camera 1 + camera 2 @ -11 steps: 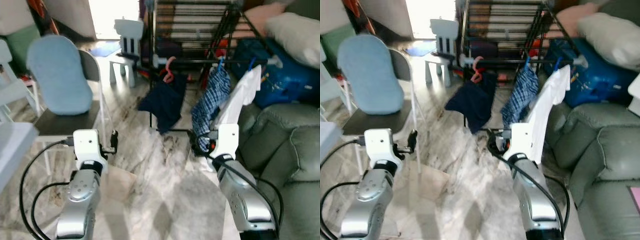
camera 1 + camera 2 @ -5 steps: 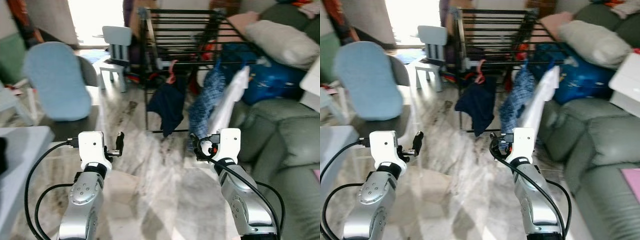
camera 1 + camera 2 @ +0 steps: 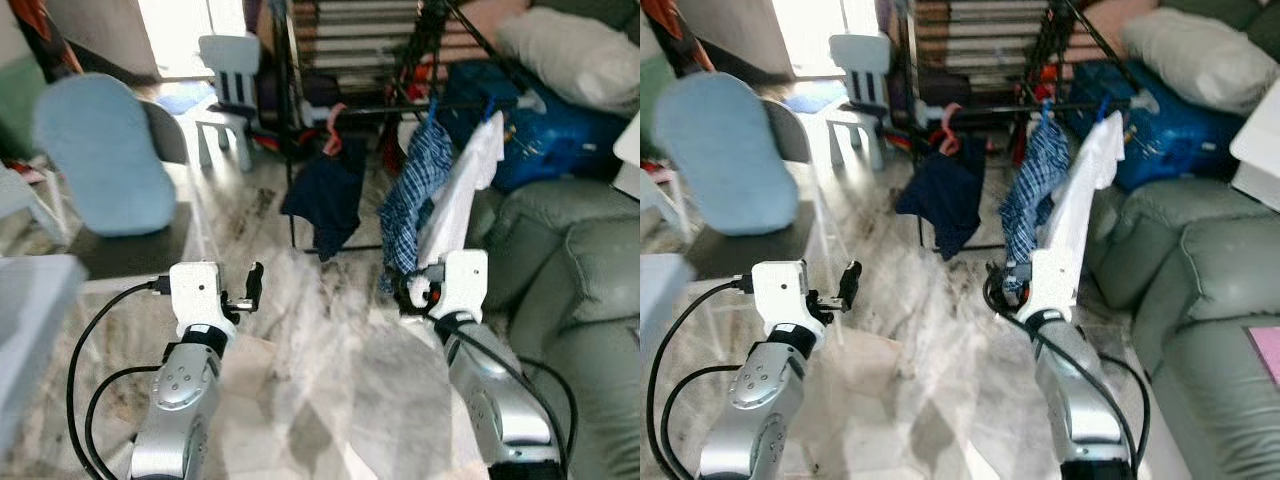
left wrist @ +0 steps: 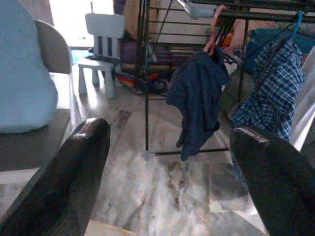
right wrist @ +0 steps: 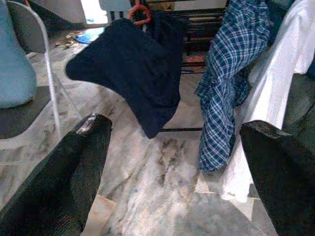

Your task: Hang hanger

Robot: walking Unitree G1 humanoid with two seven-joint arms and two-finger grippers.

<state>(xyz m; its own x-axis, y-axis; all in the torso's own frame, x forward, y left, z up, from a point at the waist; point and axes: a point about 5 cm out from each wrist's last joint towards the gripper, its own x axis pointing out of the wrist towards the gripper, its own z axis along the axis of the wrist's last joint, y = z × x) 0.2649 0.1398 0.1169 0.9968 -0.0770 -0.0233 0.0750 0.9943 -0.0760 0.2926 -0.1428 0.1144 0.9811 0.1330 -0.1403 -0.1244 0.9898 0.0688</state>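
Black drying rack [image 3: 380, 60] is standing ahead on the marble floor [image 3: 300, 330]; everything else is placed relative to it.

Hanging from the rack's front bar: a dark navy garment [image 3: 325, 200] on a pink hanger [image 3: 335, 128], toward the rack's left side. Just beside it, toward the right, a blue plaid shirt [image 3: 412, 200] is hanging on a blue hanger [image 3: 1046, 112], and a white garment [image 3: 462, 190] is touching the plaid shirt on its far side.

Left gripper [image 4: 167, 182] is hovering short of the rack, fingers spread wide and holding nothing; the navy garment is showing between them. Right gripper [image 5: 182, 182] is likewise hovering below and in front of the rack, fingers wide apart and empty, facing the navy garment and plaid shirt.

Left of the rack: a folding chair [image 3: 140, 225] with a light blue cushion [image 3: 100, 150], and a small white chair [image 3: 228, 95] farther back. Right of the rack: a grey-green sofa [image 3: 570, 270], a blue bag [image 3: 560, 140] and a white pillow [image 3: 575, 55].
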